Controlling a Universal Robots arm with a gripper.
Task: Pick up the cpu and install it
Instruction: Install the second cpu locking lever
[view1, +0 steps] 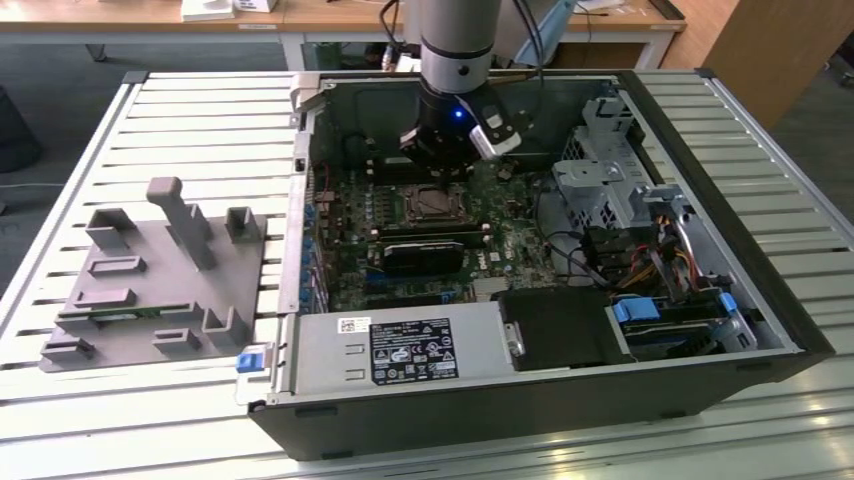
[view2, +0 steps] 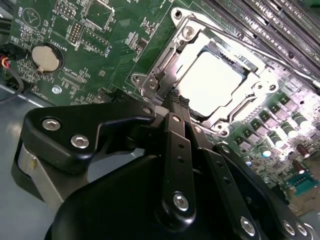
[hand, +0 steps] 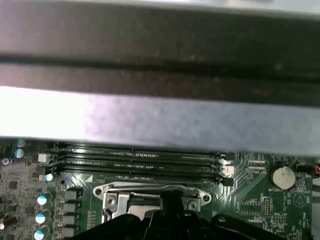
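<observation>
The cpu (view2: 210, 84) lies flat inside the motherboard socket (view2: 252, 82), its shiny silver top glaring under the light, with the metal frame around it. My gripper (view2: 178, 97) hangs just above the socket's edge, its two black fingers pressed together with nothing between them and their tips right beside the cpu's rim. In the exterior view the gripper (view1: 442, 170) hovers over the socket (view1: 431, 205) in the open computer case (view1: 747, 300). The first wrist view has the socket frame (hand: 120, 192) under the gripper (hand: 170, 202).
Memory slots (hand: 135, 161) run beside the socket, and a coin battery (view2: 44, 57) sits further off. Drive cages and cables (view1: 627, 220) fill the case on the exterior view's right. A grey fixture (view1: 154, 280) rests on the slatted table (view1: 200, 110).
</observation>
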